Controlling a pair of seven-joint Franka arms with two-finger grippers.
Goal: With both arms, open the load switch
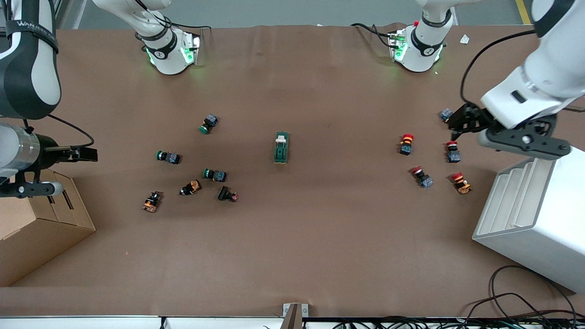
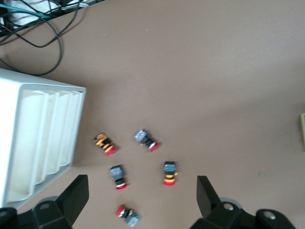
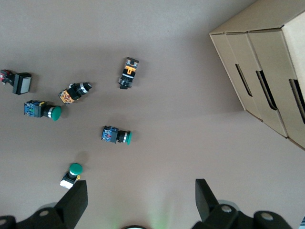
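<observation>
The load switch (image 1: 281,147), a dark-green block with a white lever piece at the end toward the robots' bases, lies alone at the middle of the table. A pale sliver of it (image 2: 302,129) shows at the edge of the left wrist view. My left gripper (image 1: 458,122) hangs open over the red push-buttons (image 2: 169,172) at the left arm's end, holding nothing. My right gripper (image 1: 86,154) hangs open over the table top at the right arm's end, to one side of the cardboard box, also holding nothing. Both are far from the switch. The wrist views show each pair of fingers (image 2: 76,191) (image 3: 76,195) spread wide.
Several red push-buttons (image 1: 406,144) lie between the switch and a white slotted rack (image 1: 534,214). Green, orange and black push-buttons (image 1: 215,174) lie scattered toward the right arm's end, near a cardboard box (image 1: 36,228). Cables (image 1: 516,306) trail at the table's front corner.
</observation>
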